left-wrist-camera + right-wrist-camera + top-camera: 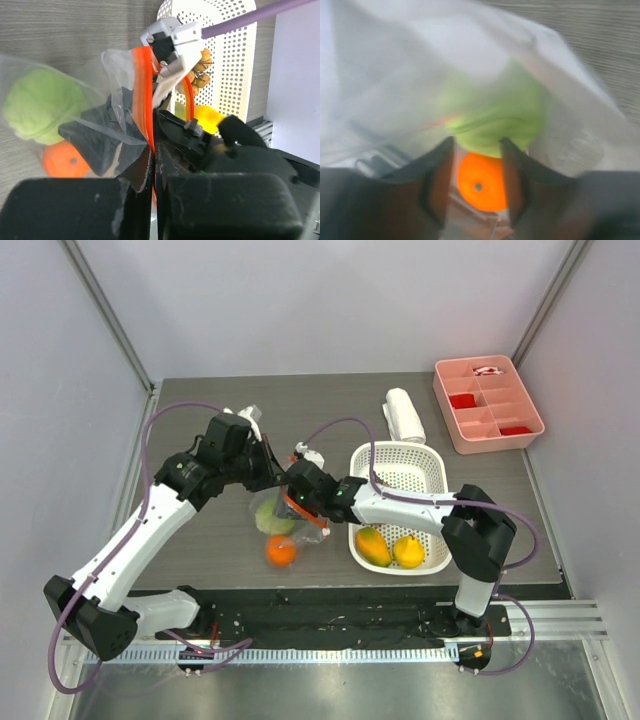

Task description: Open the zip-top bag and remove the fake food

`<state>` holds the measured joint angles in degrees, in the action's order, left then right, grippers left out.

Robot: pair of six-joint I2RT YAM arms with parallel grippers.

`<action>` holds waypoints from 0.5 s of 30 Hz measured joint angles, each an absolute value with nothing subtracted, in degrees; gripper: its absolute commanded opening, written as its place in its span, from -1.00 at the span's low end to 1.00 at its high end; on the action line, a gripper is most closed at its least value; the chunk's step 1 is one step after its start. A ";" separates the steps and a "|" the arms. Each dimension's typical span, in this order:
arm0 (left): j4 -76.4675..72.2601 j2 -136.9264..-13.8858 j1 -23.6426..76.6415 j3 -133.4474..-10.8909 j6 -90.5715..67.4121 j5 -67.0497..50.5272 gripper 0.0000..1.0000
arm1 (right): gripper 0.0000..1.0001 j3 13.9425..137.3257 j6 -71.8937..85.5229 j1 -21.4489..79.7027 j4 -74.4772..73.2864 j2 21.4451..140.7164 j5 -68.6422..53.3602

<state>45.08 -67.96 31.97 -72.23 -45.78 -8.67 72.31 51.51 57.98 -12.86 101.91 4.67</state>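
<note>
White-and-black arms (pixel 130 540) (purple cables (pixel 148 455))

Crowded middle, open upper left.
The zip-top bag (pixel 278 512), orange (pixel 281 551) and white basket (pixel 400 468) block centre frame; bare table (pixel 190 405) at upper left offers passage.

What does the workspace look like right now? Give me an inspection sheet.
Surface: dark wood-grain table, no damage seen.
Job's things: zip-top bag held between the arms, green fruit inside; orange just below it, inside or outside unclear; mango and lemon in the white basket; grapes seen against the basket.
Clutter: pink tray with red pieces and a white roll, far right.
Grippers: left gripper shut on the bag's orange strip; right gripper open at the bag mouth.
Cables: purple cables loop off both arms; one arches over the basket.
Surroundings: pale walls; metal rails along the table's edges, glossy floor in front.
</note>
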 measured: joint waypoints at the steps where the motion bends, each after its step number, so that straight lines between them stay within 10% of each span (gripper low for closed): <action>1: 45.12 -67.96 32.03 -72.23 -45.58 -8.73 -1.00 | 0.24 72.31 51.00 58.02 -13.43 102.28 5.52; 5: 45.54 -67.94 31.94 -72.20 -44.23 -9.10 -1.00 | 0.71 72.95 48.18 58.02 -16.60 102.56 6.15; 15: 47.88 -65.28 30.61 -68.84 -42.92 -8.14 -1.00 | 0.85 73.89 40.62 58.85 -7.09 109.91 1.61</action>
